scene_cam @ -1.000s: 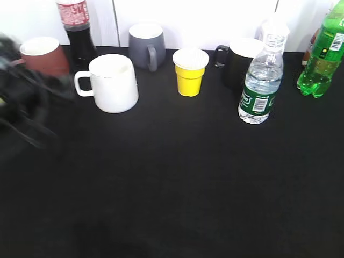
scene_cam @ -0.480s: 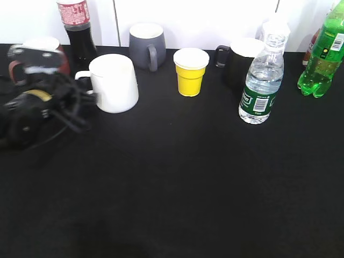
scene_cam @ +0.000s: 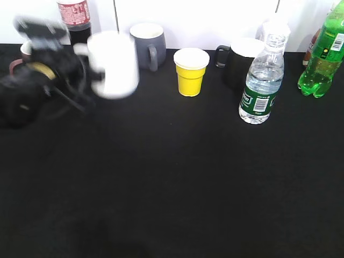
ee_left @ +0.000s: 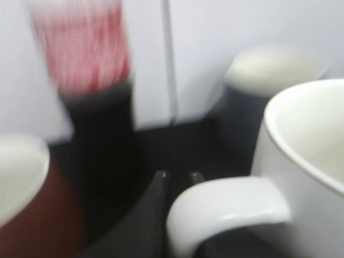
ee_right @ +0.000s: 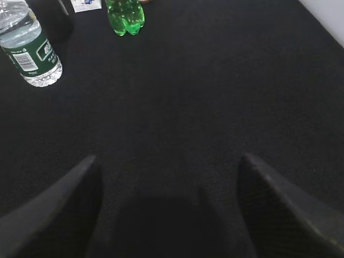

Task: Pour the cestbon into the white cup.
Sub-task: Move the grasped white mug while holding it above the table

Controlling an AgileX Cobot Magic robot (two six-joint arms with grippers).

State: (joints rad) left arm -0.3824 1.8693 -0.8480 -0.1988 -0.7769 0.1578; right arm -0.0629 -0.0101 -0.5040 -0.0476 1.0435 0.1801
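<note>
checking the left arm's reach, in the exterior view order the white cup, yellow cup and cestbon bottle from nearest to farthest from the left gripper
1. White cup, right beside the left gripper, far left.
2. Yellow cup, middle of the table.
3. Cestbon bottle, standing on the right.

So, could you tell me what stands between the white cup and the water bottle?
The yellow cup stands between white cup and bottle, exterior view.

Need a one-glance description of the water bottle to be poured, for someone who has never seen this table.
Start at the white wall behind the black table and go to the right end of the row of drinkware. The clear plastic water bottle with the dark green label stands just in front of a black mug. Unlike the bright green soda bottle to its right, its body is see-through, with a white barcode patch.
</note>
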